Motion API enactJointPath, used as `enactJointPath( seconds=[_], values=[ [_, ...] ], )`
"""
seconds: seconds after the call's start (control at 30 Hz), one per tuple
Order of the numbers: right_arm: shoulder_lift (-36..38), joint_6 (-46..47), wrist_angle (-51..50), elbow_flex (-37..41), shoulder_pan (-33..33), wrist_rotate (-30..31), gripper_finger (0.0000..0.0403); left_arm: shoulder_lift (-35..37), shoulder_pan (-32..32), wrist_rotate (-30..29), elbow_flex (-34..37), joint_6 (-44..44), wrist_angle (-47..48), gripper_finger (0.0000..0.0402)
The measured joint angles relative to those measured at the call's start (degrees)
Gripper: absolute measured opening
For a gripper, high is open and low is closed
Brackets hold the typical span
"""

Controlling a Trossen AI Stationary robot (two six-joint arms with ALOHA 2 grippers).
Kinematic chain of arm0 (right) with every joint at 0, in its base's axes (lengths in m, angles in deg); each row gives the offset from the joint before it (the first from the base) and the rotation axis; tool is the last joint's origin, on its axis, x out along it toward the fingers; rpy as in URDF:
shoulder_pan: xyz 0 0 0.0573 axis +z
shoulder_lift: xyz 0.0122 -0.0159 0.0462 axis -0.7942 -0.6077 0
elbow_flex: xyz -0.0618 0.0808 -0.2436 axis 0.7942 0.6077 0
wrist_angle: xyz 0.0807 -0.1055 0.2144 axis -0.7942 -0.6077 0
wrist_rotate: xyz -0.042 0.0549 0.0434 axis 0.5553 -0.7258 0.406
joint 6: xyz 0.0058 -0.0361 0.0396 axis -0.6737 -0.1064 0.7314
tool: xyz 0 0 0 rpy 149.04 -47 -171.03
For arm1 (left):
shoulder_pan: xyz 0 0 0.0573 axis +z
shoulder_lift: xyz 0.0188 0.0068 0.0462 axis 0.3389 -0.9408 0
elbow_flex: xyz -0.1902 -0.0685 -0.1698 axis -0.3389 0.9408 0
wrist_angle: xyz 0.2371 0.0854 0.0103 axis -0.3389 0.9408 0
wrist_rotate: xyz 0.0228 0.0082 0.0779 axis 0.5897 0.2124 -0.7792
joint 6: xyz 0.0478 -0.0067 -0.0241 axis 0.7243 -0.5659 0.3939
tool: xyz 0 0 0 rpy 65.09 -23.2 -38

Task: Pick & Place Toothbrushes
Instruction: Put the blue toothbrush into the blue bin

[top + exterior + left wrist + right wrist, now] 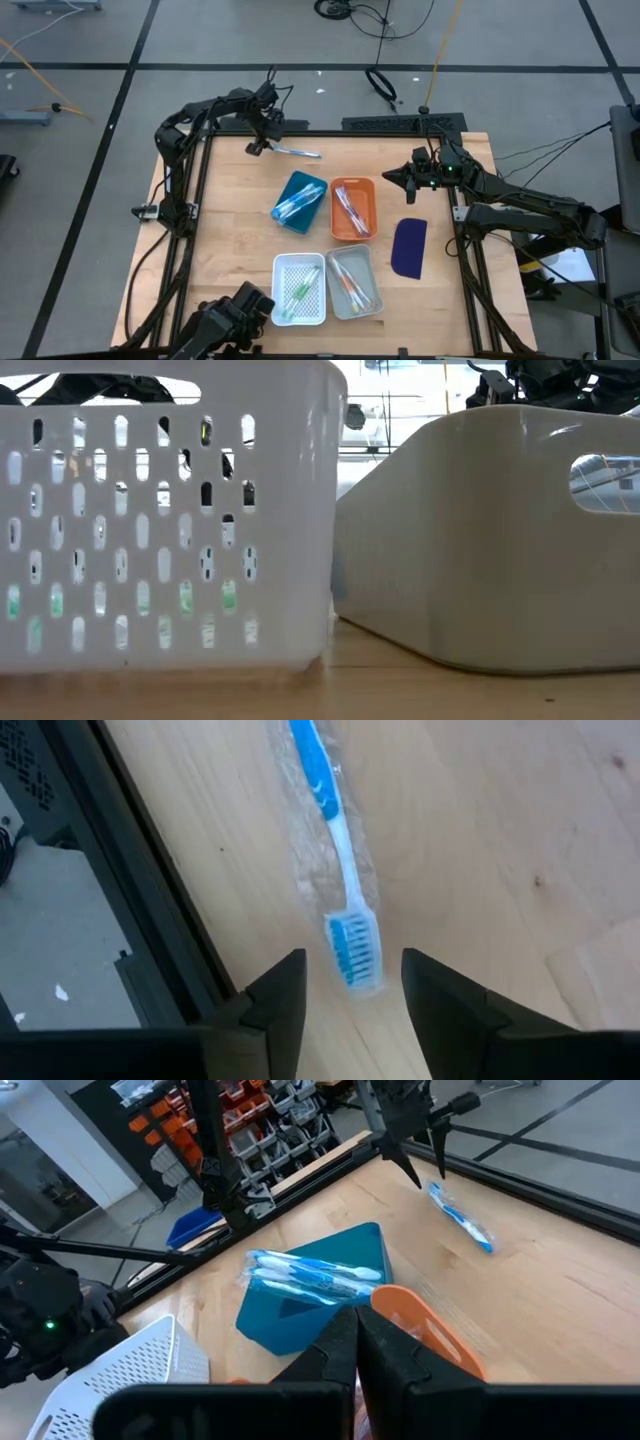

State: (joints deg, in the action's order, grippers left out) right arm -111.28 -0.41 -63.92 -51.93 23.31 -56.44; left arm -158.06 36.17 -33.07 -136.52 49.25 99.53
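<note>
left wrist view showed the left gripper (345,995) with its fingers (280,1000) parted, grasping nothing, straddling the bristle end of a wrapped blue toothbrush (335,850) that lay flat on the table (480,840) near the far-left frame rail. a sound grasp probably required lowering squarely before closing, then carrying it to the blue tray (300,200), where others lay. the right gripper (397,176) waited clenched, empty, beside the orange tray (353,208).

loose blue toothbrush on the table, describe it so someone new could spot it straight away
Start at the wooden table, far edge, beside the left pincer. There lies the blue toothbrush, flat on bare wood in a clear wrapper. Every other toothbrush sits in a tray; this one lies alone outside them.
</note>
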Motion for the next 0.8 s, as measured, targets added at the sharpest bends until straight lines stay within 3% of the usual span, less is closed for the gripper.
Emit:
enactJointPath(
  seconds=[0.2, 0.33, 0.4, 0.5, 0.67, 0.8],
  values=[
    [0.0, 2.2, 0.0, 0.0, 0.0, 0.0, 0.0, 0.0, 0.6, -0.1, 0.6, -0.4, 0.5, 0.0157],
    [0.0, 2.7, 0.0, 0.0, 0.0, 0.0, 0.0, 0.6, 0.1, -2.8, -0.1, -5.2, 2.6, 0.0157],
    [0.0, 2.7, 0.0, 0.0, 0.0, 0.0, 0.0, 2.1, -0.4, -1.4, -0.3, -6.4, 2.5, 0.0157],
    [0.0, 2.7, 0.0, 0.0, 0.0, 0.0, 0.0, 3.5, -0.6, 1.1, -0.5, -5.2, 2.3, 0.0157],
    [0.0, 2.6, 0.0, 0.0, 0.0, 0.0, 0.0, 3.0, 1.4, -4.4, 0.2, -1.8, 3.3, 0.0157],
    [0.0, 2.4, 0.0, 0.0, 0.0, 0.0, 0.0, 2.9, 2.3, -4.3, 2.2, -0.3, 2.5, 0.0157]
  ],
)
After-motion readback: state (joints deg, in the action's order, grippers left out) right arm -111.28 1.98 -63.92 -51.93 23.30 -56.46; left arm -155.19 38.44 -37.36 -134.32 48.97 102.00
